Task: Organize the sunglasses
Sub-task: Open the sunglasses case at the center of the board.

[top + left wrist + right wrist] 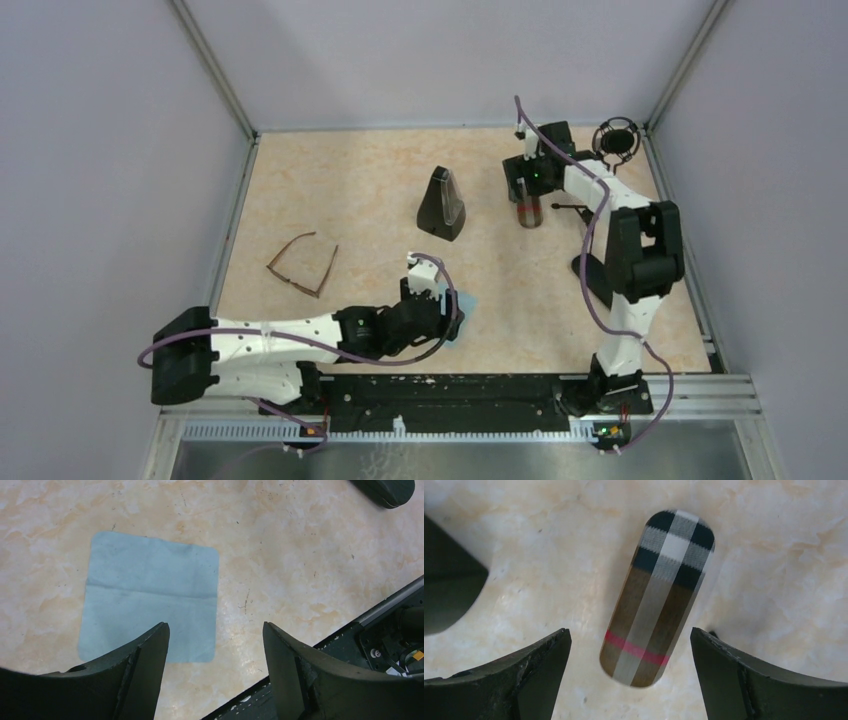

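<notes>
Progress: barely begun, I judge; the brown sunglasses point(302, 265) are lying unfolded on the table point(350, 180), uncased. Left gripper point(215, 630): I am hovering it spread, empty, over a blue cloth point(150, 597), sunglasses well apart leftward. Right gripper point(630, 632): I am hanging it spread above the plaid case point(656, 597), gripping nothing.

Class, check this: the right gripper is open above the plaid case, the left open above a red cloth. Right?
No: the cloth is pale blue, not red; the left wrist view shows it. The right gripper is open above the plaid case, the left gripper open above the cloth.
</notes>
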Controlling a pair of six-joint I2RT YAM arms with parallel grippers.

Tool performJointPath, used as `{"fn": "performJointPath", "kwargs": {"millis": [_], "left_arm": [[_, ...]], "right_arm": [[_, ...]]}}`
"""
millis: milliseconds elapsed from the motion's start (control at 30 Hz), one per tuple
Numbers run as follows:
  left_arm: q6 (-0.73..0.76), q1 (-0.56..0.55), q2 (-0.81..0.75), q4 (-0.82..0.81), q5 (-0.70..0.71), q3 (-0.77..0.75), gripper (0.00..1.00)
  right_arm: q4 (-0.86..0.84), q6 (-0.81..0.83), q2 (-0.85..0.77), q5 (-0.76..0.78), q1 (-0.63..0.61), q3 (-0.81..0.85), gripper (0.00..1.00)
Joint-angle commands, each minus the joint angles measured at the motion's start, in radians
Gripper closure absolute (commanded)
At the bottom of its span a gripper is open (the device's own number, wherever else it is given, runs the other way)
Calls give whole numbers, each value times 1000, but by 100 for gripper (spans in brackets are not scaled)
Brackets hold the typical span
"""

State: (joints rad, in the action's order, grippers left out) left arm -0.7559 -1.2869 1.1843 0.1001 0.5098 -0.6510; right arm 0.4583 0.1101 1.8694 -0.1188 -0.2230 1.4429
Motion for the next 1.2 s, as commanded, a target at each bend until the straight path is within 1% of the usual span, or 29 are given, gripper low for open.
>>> {"fn": "performJointPath", "kwargs": {"millis": [0, 167, 233, 300, 467, 533, 700, 767, 833, 933, 1000, 1067, 1167], "left_arm": [[-46, -20, -68, 23, 39, 30, 25], [-53, -41, -99, 34, 39, 40, 25], [-53, -48, -104, 34, 41, 40, 25], [-54, -54, -105, 34, 48, 39, 25], [-54, -63, -97, 30, 50, 37, 25], [-55, -66, -90, 29, 50, 34, 25], [-55, -69, -80, 24, 49, 29, 25], [-38, -69, -74, 17, 59, 24, 25], [-42, -69, -62, 26, 98, 9, 23], [-46, -66, -51, 23, 180, 1, 19], [-19, -62, -51, -63, 220, 17, 16], [13, -55, -57, -182, 235, 45, 12], [109, -28, -76, -425, 190, 113, 9]], "right_arm": [[62, -14, 145, 88, -12, 181, 11], [119, -9, 262, 159, -12, 289, 10], [131, -9, 285, 178, -12, 304, 10], [128, -9, 293, 189, -12, 300, 13], [130, -10, 285, 175, -12, 278, 25], [146, -10, 288, 165, -12, 281, 32], [186, -10, 257, 123, -12, 260, 59], [190, -5, 200, 66, -12, 211, 67], [171, 6, 107, -20, -12, 124, 71], [127, 58, -75, -220, -12, -41, 75], [104, 93, -203, -335, -12, -183, 77], [93, 131, -338, -450, -11, -298, 78], [91, 161, -476, -598, -10, -431, 83]]}}
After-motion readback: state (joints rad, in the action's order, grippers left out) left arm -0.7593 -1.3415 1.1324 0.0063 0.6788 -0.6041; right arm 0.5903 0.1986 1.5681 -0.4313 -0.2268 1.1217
